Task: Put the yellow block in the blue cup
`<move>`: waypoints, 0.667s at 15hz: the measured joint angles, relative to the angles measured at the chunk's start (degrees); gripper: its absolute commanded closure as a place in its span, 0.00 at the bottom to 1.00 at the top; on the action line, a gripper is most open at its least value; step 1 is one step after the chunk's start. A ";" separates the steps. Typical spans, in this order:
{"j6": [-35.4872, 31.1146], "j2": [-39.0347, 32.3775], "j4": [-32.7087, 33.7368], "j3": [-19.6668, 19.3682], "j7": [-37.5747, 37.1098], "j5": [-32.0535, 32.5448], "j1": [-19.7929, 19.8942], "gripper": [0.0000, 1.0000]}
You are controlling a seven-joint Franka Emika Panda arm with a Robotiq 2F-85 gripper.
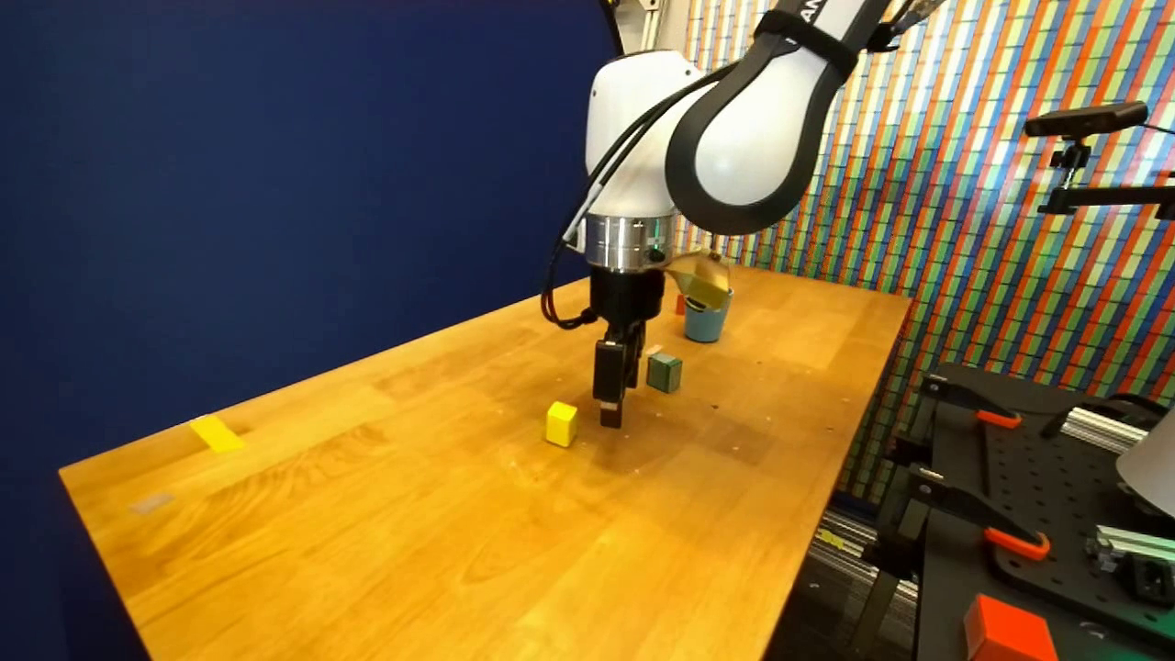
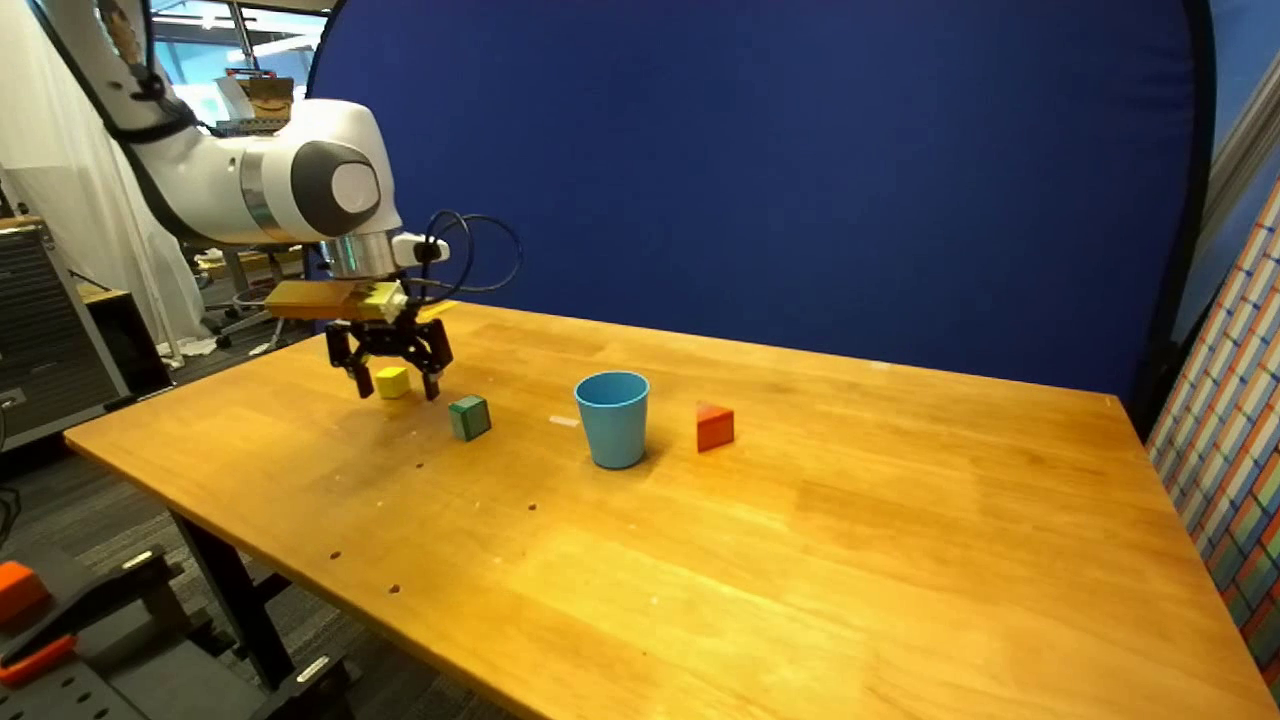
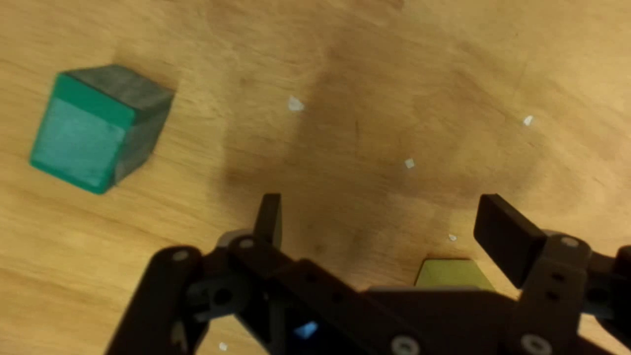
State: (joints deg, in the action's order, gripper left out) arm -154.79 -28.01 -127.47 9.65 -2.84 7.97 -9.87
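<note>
Yellow block (image 1: 561, 424), one, small cube: resting on the wooden desk (image 1: 441, 551), just beside the jaws and apart from them in an exterior view; partly hidden by the jaws in the wrist view. Jaws, one pair, black, pointing down: spread, the two tips well apart; whether the tips touch the desk cannot be told. Arm (image 2: 330, 190), one, white with dark and silver parts, extending over the desk. Blue cup (image 2: 613, 430), one, light blue, upright on the desk, well apart from the yellow block; in an exterior view its rim is partly covered by a yellowish fitting (image 1: 702, 280) on the arm. Dark green block (image 2: 470, 417), one, on the desk between yellow block and cup, a paler patch on its top. Red wedge (image 2: 715, 430), one, near the cup, on the side away from the green block. Flat yellow piece (image 1: 218, 433), one, near an end of the desk. White specks (image 3: 295, 103), several, scattered on the desk. Orange-red block (image 1: 1008, 630), one, on a black bench (image 1: 955, 574) beside the desk. Backdrop (image 1: 275, 202), dark blue, behind the desk in both exterior views. Wall panel (image 1: 1010, 55), one, striped in many colours.
</note>
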 measured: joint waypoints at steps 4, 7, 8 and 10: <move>0.04 -5.41 6.01 0.66 0.24 -1.02 -0.78 0.00; 0.07 -7.48 9.12 0.74 0.24 -1.12 -1.73 0.27; 0.08 -7.91 9.94 0.72 0.24 -1.12 -2.14 0.34; 0.10 -8.31 11.10 0.65 0.23 -1.12 -3.00 0.51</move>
State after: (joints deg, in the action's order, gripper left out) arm -154.69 -36.32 -116.37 10.30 -2.61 6.86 -12.86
